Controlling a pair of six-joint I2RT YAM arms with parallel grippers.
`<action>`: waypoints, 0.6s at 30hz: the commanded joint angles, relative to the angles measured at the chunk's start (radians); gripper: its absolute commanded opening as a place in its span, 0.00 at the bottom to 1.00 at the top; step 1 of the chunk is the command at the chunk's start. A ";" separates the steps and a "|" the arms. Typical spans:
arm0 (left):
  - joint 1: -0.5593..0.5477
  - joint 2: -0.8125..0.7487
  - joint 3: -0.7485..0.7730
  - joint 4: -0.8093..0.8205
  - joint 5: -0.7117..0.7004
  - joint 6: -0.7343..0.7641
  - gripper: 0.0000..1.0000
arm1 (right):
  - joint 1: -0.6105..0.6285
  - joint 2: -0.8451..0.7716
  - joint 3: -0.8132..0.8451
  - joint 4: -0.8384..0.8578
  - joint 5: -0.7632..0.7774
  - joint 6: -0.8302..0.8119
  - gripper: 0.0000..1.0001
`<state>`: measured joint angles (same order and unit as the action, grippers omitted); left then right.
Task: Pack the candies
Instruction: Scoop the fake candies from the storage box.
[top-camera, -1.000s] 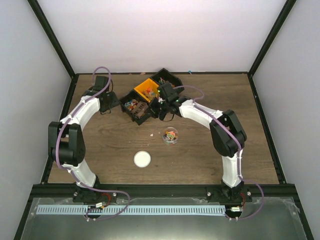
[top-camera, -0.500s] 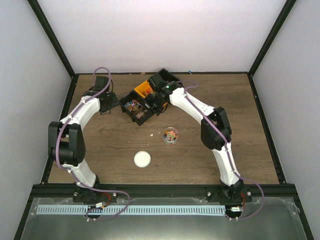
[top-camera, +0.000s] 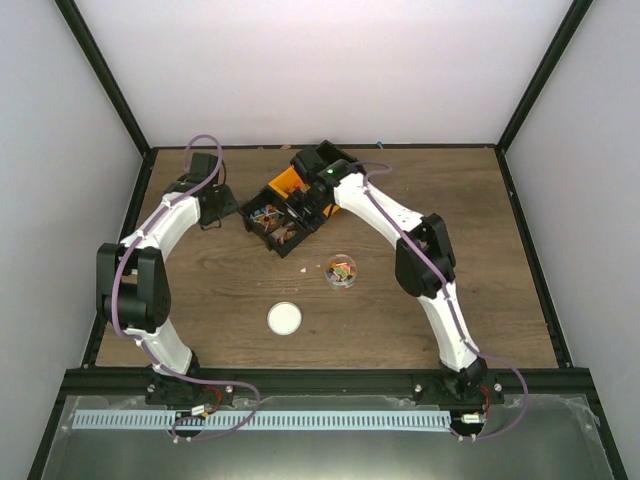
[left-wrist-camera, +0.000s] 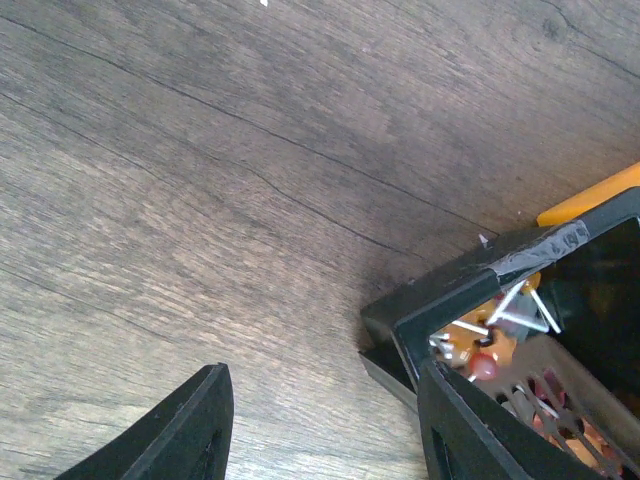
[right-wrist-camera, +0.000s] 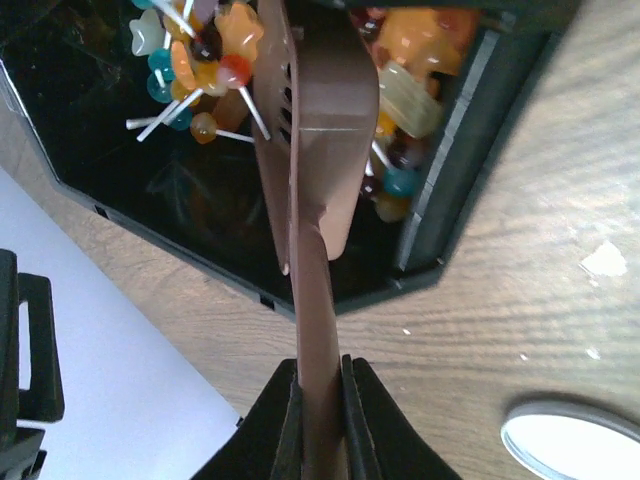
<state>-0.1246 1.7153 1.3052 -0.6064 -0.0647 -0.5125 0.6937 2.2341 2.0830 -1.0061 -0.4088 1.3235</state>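
Observation:
The candies (top-camera: 262, 212) lie in a black bin (top-camera: 275, 240) at the back middle; the right wrist view shows them as mixed-colour sweets and small lollipops (right-wrist-camera: 215, 60). My right gripper (top-camera: 304, 205) is shut on the handle of the brown slotted scoop (right-wrist-camera: 320, 130), (right-wrist-camera: 320, 385). The scoop's head is inside the bin, among the candies. A small round clear jar (top-camera: 341, 271) with some candies stands on the table in front of the bin. My left gripper (top-camera: 230, 205) is open at the bin's left corner (left-wrist-camera: 470, 285).
An orange bin (top-camera: 288, 180) and another black bin (top-camera: 325, 157) stand behind the candy bin. A white round lid (top-camera: 284, 318) lies in front, also in the right wrist view (right-wrist-camera: 575, 445). A small crumb (top-camera: 303, 268) lies near the jar.
My right arm has turned its gripper, with the scoop still in the black bin. The left arm has not moved.

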 joint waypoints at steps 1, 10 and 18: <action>0.003 0.000 -0.011 0.015 -0.006 0.012 0.53 | -0.009 0.207 -0.035 -0.145 0.020 -0.014 0.01; 0.004 -0.006 -0.003 0.008 -0.007 0.014 0.53 | -0.018 0.109 -0.431 0.454 -0.074 -0.108 0.01; 0.005 -0.015 -0.005 0.008 -0.008 0.014 0.53 | -0.037 -0.100 -0.907 1.238 -0.235 -0.029 0.01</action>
<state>-0.1246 1.7153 1.3052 -0.6067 -0.0669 -0.5121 0.6502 2.1017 1.3140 0.1097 -0.5922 1.2255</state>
